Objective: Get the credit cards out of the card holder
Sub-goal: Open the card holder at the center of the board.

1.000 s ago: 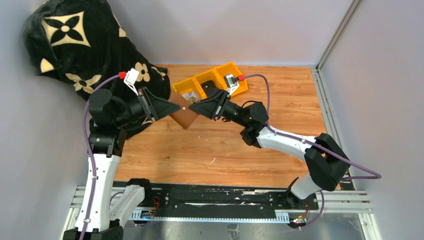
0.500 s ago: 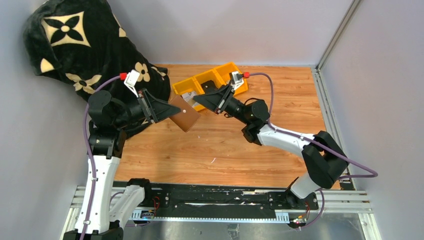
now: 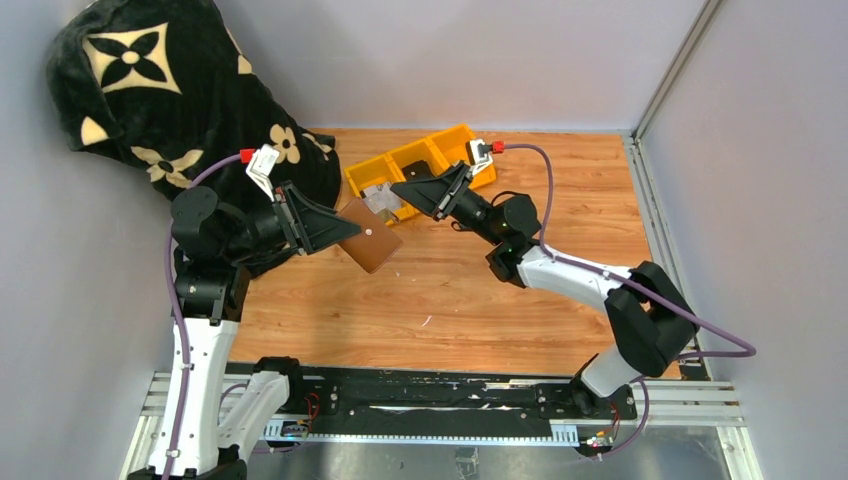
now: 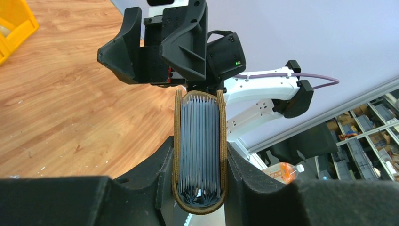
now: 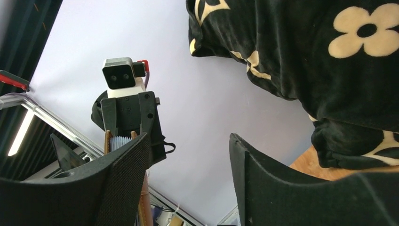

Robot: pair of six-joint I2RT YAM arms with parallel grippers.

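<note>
The brown leather card holder [image 3: 373, 241] hangs above the wood table, left of centre. My left gripper [image 3: 352, 230] is shut on it. In the left wrist view the card holder [image 4: 200, 127] stands edge-on between my left gripper's [image 4: 200, 157] jaws, its grey-blue pleated pockets showing. My right gripper [image 3: 400, 189] is open and empty over the left end of the yellow tray [image 3: 445, 150], apart from the holder. A grey card [image 3: 379, 197] lies in that left compartment. In the right wrist view my right gripper [image 5: 188, 160] is open on bare wall, and the holder [image 5: 118, 140] shows behind its left finger.
A black blanket with cream flowers [image 3: 150, 90] is heaped at the back left and fills the top right of the right wrist view [image 5: 301, 52]. Grey walls close the back and right sides. The table's wood surface [image 3: 480, 300] spreads in front.
My right gripper has pulled back from the card holder to over the yellow tray's left end and has opened. My left gripper has moved the holder slightly toward the near side.
</note>
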